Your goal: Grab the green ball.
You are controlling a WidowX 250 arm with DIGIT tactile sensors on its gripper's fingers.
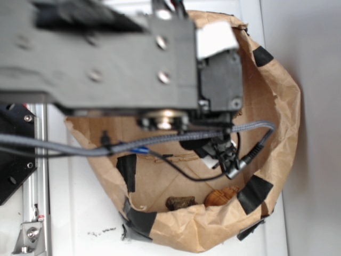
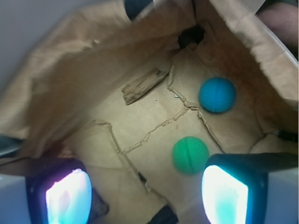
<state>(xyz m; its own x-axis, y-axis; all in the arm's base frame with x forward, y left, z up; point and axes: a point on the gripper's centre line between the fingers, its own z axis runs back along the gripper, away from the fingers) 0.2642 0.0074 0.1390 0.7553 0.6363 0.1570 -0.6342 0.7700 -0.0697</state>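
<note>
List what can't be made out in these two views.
- Exterior: green ball and blue ball hidden behind the arm over the paper bag.
- Wrist: gripper fingertips cut off by the bottom edge; gap visible, not touching the ball.
- Exterior: two brown items in the bag blurred, unidentifiable.

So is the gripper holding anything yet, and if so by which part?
Nothing is held. The gripper is open above the paper bag's floor, and the green ball lies free beside one finger pad.

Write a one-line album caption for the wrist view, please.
Open gripper hovering inside a brown paper bag, green ball near one finger, blue ball beyond.
</note>
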